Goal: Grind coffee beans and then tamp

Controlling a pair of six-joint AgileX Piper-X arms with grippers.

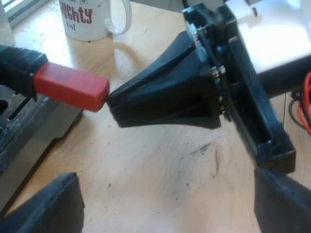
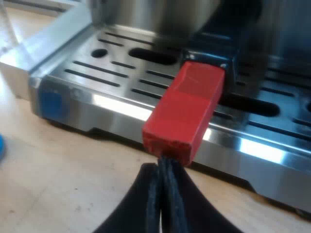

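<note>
The holder's handle juts out from the espresso machine over the slotted drip tray. Its red end hangs past the tray's rim, above the table. The metal basket is hidden, so it cannot be told whether the holder is locked in.

The right gripper is clenched on nothing, its fingers pressed flat together and the tips touching the red end's outer face. That looks like a closed wedge set to nudge or swing the handle, not to grasp it.

The left gripper hangs over bare wood close to the handle, its fingers released and spread wide, empty — probably waiting its turn.

A white mug with red lettering stands on the table near the machine, apart from both arms. The table is pale wood, scuffed and dotted with dark specks, possibly coffee grounds. Strong light glints off the tray's steel. A blue sliver lies on the wood near the tray's corner, too little of it to name.
</note>
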